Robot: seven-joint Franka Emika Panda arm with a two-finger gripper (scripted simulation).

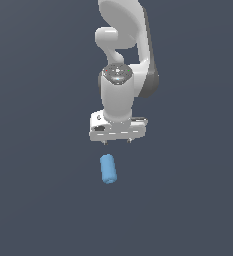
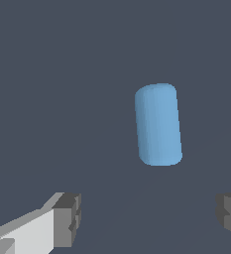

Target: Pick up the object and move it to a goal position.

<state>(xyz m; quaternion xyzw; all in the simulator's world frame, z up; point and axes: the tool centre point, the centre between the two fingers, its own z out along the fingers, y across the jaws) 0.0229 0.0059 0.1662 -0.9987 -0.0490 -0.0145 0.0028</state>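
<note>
The object [image 1: 108, 169] is a small light-blue cylinder with rounded ends, lying on the dark grey surface below the arm in the exterior view. My white gripper [image 1: 117, 141] hangs above and behind it, apart from it, with its two short fingertips spread. In the wrist view the object [image 2: 158, 124] lies ahead of the gripper [image 2: 149, 216], beyond the gap between the two grey fingers [image 2: 67, 219]. The gripper is open and holds nothing.
The flat dark grey surface [image 1: 33, 200] spreads on all sides of the object. The white arm [image 1: 120, 60] rises behind the gripper toward the top of the exterior view. No other objects show.
</note>
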